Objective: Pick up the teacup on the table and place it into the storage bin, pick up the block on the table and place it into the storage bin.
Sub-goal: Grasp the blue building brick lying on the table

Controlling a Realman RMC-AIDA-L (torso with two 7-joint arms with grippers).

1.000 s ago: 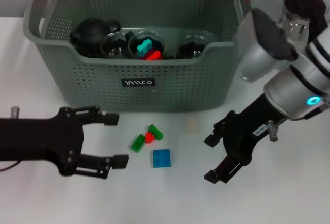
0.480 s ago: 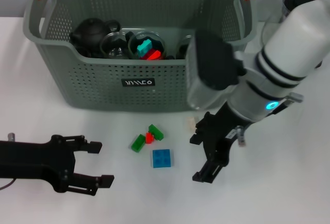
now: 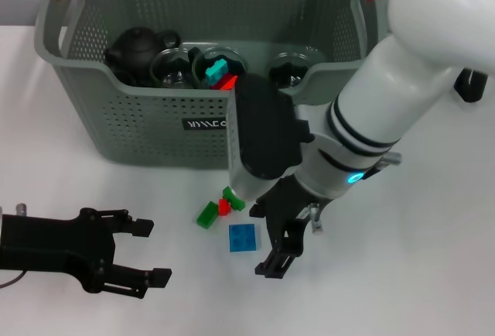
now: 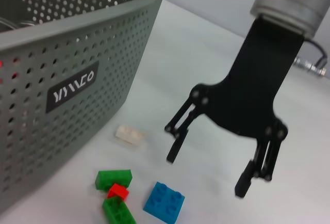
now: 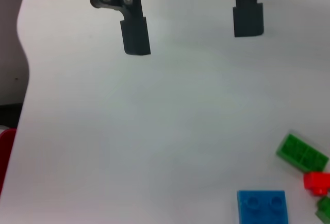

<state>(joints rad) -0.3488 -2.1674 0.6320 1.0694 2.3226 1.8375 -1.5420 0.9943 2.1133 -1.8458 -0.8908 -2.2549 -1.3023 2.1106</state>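
The storage bin (image 3: 116, 131) stands at the back of the table, a black label on its front wall (image 4: 62, 79). A blue block (image 3: 242, 237) lies in front of it, with green and red blocks (image 3: 220, 206) just beyond. My right gripper (image 3: 263, 241) hangs open right beside the blue block (image 4: 164, 203), holding nothing; the left wrist view also shows this gripper (image 4: 207, 171). At the lower left my left gripper (image 3: 151, 251) is open and empty, well away from the blocks. No teacup shows on the table.
Inside the bin sit a black teapot (image 3: 139, 46), glass cups (image 3: 174, 69) and a few small blocks (image 3: 220, 73). A small white block (image 4: 129, 135) lies near the bin's front wall. My right arm (image 3: 387, 111) crosses over the bin's right corner.
My right arm has swung left across the front of the bin, bringing its open gripper next to the blue block. The left gripper has drawn back toward the lower left.
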